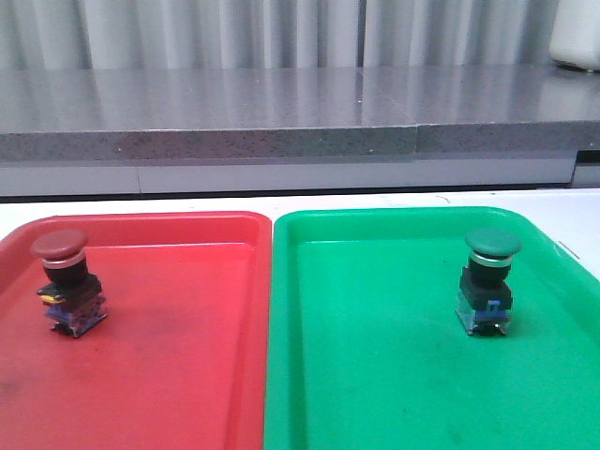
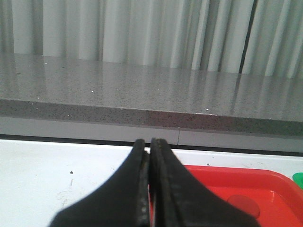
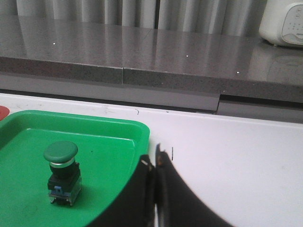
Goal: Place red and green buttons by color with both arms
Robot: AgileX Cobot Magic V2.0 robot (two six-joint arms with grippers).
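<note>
Left end effector (image 2: 150,156) and right end effector (image 3: 155,163) closed, empty.

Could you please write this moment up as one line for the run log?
red button: upright in red tray | green button: upright in green tray | left gripper: shut, empty | right gripper: shut, empty

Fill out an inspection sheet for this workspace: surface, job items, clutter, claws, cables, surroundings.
Surface: white table carrying a red tray and a green tray side by side.
Job items: red button upright in the red tray; green button upright in the green tray. Colors match.
Clutter: nothing seen beyond small dark specks on the table.
Claws: left claw shut and holding nothing, near the red tray's corner; right claw shut and holding nothing, beside the green tray's edge.
Cables: nothing seen.
Surroundings: grey speckled ledge, pale curtain, white appliance on the ledge.
</note>
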